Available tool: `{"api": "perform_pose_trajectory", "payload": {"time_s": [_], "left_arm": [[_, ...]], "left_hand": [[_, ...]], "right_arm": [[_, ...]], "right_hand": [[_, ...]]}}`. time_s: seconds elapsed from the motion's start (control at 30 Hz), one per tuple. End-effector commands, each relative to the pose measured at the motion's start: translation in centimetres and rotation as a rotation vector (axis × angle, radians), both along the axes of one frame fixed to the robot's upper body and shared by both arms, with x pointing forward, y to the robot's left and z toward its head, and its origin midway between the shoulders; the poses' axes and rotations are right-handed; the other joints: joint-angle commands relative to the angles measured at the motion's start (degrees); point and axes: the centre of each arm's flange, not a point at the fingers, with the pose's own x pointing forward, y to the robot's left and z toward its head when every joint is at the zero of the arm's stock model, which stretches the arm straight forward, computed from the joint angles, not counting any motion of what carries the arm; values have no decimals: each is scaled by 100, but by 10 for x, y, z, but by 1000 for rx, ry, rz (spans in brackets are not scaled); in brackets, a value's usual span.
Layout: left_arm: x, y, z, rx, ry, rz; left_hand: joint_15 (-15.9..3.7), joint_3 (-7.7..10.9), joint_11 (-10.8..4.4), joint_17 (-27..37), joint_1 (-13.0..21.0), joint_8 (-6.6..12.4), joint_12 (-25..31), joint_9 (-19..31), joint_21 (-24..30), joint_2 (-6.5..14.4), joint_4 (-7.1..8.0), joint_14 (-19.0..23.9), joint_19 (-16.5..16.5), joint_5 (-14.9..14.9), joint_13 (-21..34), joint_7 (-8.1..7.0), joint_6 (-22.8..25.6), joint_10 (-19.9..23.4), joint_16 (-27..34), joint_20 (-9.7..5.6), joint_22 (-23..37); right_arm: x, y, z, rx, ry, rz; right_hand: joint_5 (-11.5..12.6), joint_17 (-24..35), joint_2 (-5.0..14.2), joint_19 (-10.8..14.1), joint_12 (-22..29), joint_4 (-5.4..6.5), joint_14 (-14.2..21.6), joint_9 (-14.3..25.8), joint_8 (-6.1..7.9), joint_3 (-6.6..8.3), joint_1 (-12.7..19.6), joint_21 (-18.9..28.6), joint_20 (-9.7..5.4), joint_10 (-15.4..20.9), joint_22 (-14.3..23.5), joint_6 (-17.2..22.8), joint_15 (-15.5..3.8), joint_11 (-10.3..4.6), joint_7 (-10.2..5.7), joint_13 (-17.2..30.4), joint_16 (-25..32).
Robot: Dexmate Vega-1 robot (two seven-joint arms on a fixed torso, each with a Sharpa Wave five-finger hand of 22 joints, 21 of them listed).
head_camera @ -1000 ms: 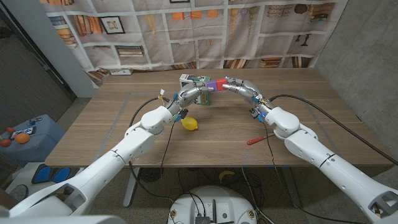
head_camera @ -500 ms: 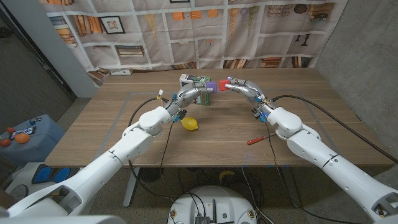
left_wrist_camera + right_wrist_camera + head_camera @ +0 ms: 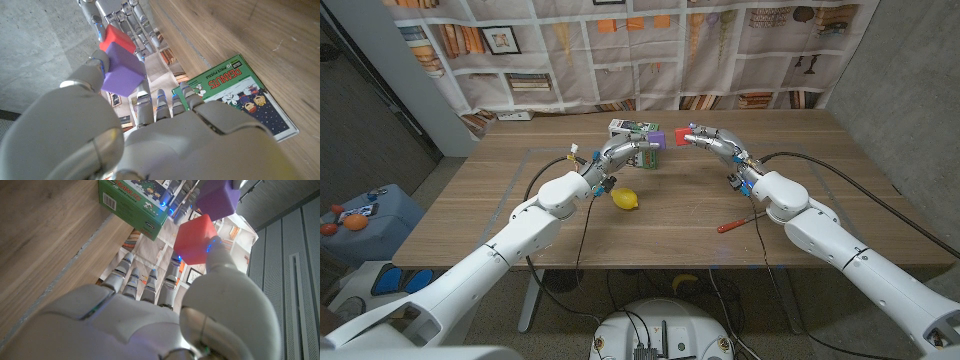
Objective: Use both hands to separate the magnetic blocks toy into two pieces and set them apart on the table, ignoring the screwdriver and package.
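Now showing a gap where the purple block and red block were reading as one joined toy a second ago. Meaning the split itself looks done, with setting the two pieces apart on the worktop still ahead, judging from both being held above the wood.

Left hand pinching the purple block between thumb and fingers, other fingers spread beneath. Right hand pinching the red block against its thumb, fingers reaching past it. In the left wrist view, red block looking just beyond the purple one, nearly corner to corner, though in the head view clear of each other and probably too far apart for the magnets to snap back.

Both blocks showing as plain cubes, smooth matte faces, softly rounded edges, likely hard plastic. Package lying just under the left fingers: flat printed cardboard box, green border, cartoon picture, sharp corners. Nearer the robot than both hands, a glossy yellow lemon and a slim orange-handled screwdriver lying on grained wood.
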Motion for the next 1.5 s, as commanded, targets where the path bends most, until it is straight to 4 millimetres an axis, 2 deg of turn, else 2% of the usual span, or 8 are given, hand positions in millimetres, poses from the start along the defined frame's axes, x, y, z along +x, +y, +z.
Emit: {"api": "perform_pose_trajectory", "payload": {"time_s": [0.03, 0.67, 1.1, 1.5], "left_arm": [[-13, 12, 5, 59, -12, 32], [-37, 21, 13, 249, -67, 124], [-52, 16, 25, 388, -150, 219], [-76, 30, 46, 532, -219, 378]], "left_hand": [[-2, -41, -68, 8, 67, 13, -29, 48, -29, 107, 7, -2, -20, 26, 7, -601, 623, -8, 2, -18, 21], [3, -104, -71, 9, 119, -48, -43, 57, -16, 124, 13, 36, 18, 26, 10, -649, 568, -9, 17, -82, 22], [-55, -175, -103, 12, 168, -91, -34, 67, 47, 131, 14, 215, 216, 27, 14, -653, 560, 42, 64, -165, 30], [-87, -231, -143, 16, 199, -118, -25, 72, 70, 136, 18, 343, 321, 29, 17, -665, 568, 93, 82, -215, 36]], "right_arm": [[-4, -8, 7, -37, -8, -37], [-13, -13, 11, -112, -32, -97], [-24, -24, 13, -199, -34, -176], [-32, -31, 16, -291, -58, -254]], "right_hand": [[40, 8, 169, 40, 6, 26, 22, 13, 275, 12, -11, -11, -9, 44, 27, 904, 11, -1, -775, 13, 0], [43, 14, 180, 70, -1, 27, 26, 4, 263, 4, -8, 0, -27, 41, 27, 894, 13, 7, -782, 13, -4], [46, 19, 192, 90, -8, 25, 17, 4, 251, 2, 5, 5, -29, 30, 27, 874, 18, 3, -796, 14, -11], [47, 23, 198, 94, -9, 24, 13, 6, 249, -3, 12, 3, -39, 32, 27, 872, 2, -3, -794, 14, -15]]}}
